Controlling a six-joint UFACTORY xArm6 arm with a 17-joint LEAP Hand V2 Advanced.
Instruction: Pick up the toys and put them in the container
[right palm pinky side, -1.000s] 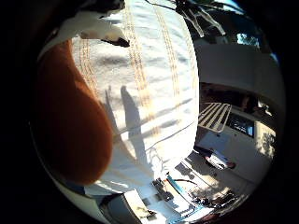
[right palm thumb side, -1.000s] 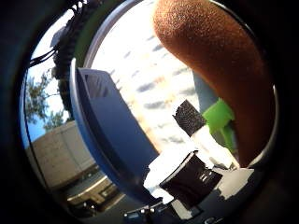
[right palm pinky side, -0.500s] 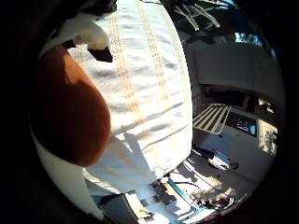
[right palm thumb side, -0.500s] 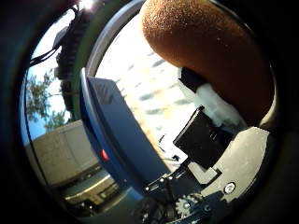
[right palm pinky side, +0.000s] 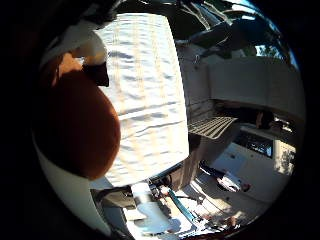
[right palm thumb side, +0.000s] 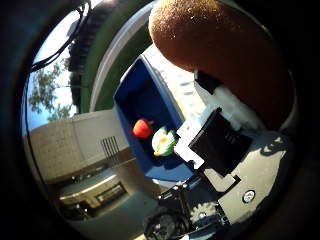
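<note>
A brown plush toy (right palm pinky side: 75, 130) fills much of the little finger side view, close to my palm, above a white striped tablecloth (right palm pinky side: 145, 90). In the thumb side view the same toy (right palm thumb side: 215, 50) lies against my white and black fingers (right palm thumb side: 225, 135), which curl round it. My right hand (right palm thumb side: 235, 150) is shut on it. A blue container (right palm thumb side: 150, 95) stands on the table below and to one side. It holds a small red toy (right palm thumb side: 142, 128) and a green and white toy (right palm thumb side: 163, 143).
The cloth-covered table ends at an edge (right palm pinky side: 150, 175), with ground and clutter below it. A white slatted thing (right palm pinky side: 215, 125) stands beyond the table. A pale wall (right palm thumb side: 75, 150) and a tree (right palm thumb side: 45, 90) lie behind the container.
My hand has moved with the brown toy in it, and both views have shifted. The inside of the blue container, with its red and green toys, has come into view.
</note>
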